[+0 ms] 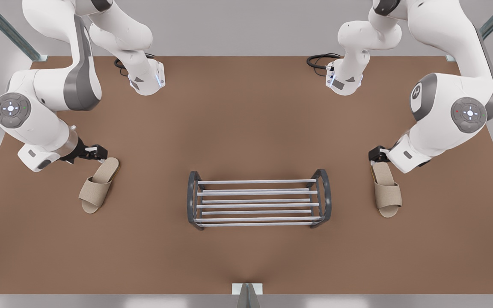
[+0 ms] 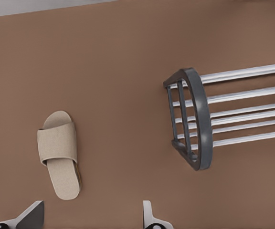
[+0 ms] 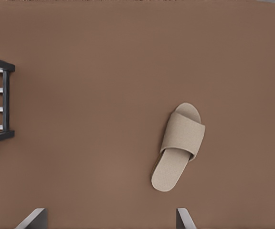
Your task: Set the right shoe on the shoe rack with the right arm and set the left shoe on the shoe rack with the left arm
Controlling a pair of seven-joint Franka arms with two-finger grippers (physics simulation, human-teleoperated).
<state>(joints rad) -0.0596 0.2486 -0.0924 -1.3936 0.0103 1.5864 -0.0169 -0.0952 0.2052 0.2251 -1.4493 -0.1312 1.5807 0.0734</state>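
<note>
Two light, soft-looking slippers lie flat on the table (image 1: 246,128), left shoe (image 2: 58,155) heel-first just ahead of the left gripper (image 2: 92,217)'s wide-open, empty fingers, right shoe (image 3: 178,148) likewise at the right gripper (image 3: 110,219), shoe rack (image 1: 258,200) well beyond; pinch the stiffer heel edge.

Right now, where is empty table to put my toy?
Bare table lies between the shoe rack and the arm bases, between the rack and each shoe, and below the rack in the front view. It is crowded at the heels: right gripper by the right shoe, left gripper by the left shoe.
</note>
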